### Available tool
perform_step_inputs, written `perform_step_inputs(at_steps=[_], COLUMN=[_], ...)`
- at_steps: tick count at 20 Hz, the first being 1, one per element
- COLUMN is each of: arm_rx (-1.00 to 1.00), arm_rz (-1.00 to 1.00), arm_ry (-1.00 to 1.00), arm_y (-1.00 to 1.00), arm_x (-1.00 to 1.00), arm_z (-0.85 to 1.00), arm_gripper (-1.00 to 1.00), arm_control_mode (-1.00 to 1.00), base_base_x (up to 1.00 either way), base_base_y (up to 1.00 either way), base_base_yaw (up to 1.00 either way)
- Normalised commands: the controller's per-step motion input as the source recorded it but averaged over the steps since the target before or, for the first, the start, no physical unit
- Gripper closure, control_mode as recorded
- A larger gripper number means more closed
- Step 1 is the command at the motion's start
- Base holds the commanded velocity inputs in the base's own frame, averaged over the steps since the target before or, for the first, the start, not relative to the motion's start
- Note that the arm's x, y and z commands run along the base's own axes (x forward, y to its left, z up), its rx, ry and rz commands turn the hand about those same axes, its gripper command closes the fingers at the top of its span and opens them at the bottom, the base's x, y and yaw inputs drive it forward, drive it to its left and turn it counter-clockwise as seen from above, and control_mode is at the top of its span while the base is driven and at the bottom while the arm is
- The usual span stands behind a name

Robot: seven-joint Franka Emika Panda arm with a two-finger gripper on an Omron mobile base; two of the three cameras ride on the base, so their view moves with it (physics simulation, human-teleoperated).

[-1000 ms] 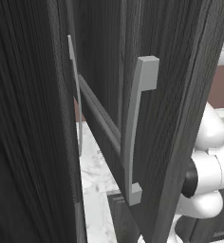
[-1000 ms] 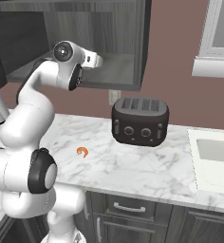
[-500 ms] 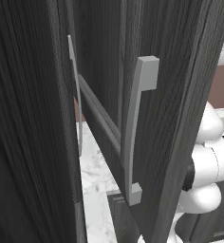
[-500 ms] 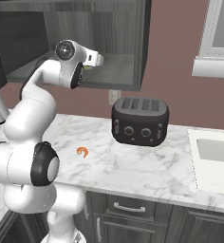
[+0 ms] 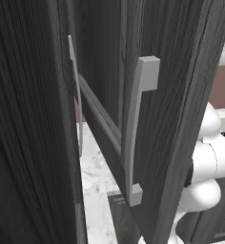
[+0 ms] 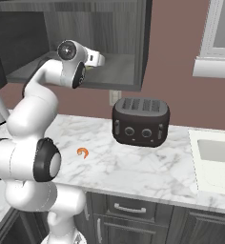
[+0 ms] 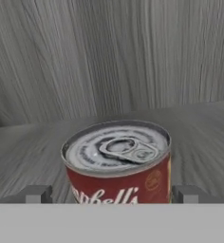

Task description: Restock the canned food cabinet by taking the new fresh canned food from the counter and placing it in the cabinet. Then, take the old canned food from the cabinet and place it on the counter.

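Note:
A red soup can [image 7: 117,161] with a silver pull-tab lid stands upright on the grey wood-grain shelf of the cabinet [image 7: 109,61]. My gripper [image 7: 113,193] is open, with one fingertip on each side of the can's lower body and a small gap to the can. In the right base view the arm reaches up from the lower left, and the hand [image 6: 96,60] is inside the open upper cabinet [image 6: 119,76] above the white marble counter [image 6: 133,169]. The can itself is hidden there.
A black toaster [image 6: 140,121] stands on the counter under the cabinet. A small orange thing [image 6: 82,152] lies to its left, and a sink [image 6: 219,157] is at the right. An open dark cabinet door with a pale bar handle [image 5: 136,128] stands close in the left base view.
The arm has shifted slightly, with its upper joints edging toward the cabinet. The gripper stays open.

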Motion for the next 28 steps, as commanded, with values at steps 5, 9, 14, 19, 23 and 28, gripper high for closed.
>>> perform_step_inputs(at_steps=[5, 9, 14, 19, 23, 28], arm_rx=[0.0, 0.0, 0.0, 0.0, 0.0, 0.0], arm_rz=[0.0, 0.0, 0.0, 0.0, 0.0, 0.0], arm_ry=[0.0, 0.0, 0.0, -0.02, -0.13, -0.14], arm_y=[0.0, 0.0, 0.0, 0.0, 0.0, 0.0], arm_x=[0.13, 0.03, 0.0, -0.07, -0.81, -1.0], arm_z=[-0.03, -0.03, 0.0, 0.0, 0.0, 0.0], arm_gripper=[-1.0, 1.0, 1.0, 1.0, 1.0, 1.0], arm_control_mode=[-1.0, -1.0, -1.0, -1.0, -1.0, -1.0], base_base_x=[0.0, 0.0, 0.0, 0.0, 0.0, 0.0], base_base_y=[0.0, 0.0, 0.0, 0.0, 0.0, 0.0], base_base_yaw=[0.0, 0.0, 0.0, 0.0, 0.0, 0.0])
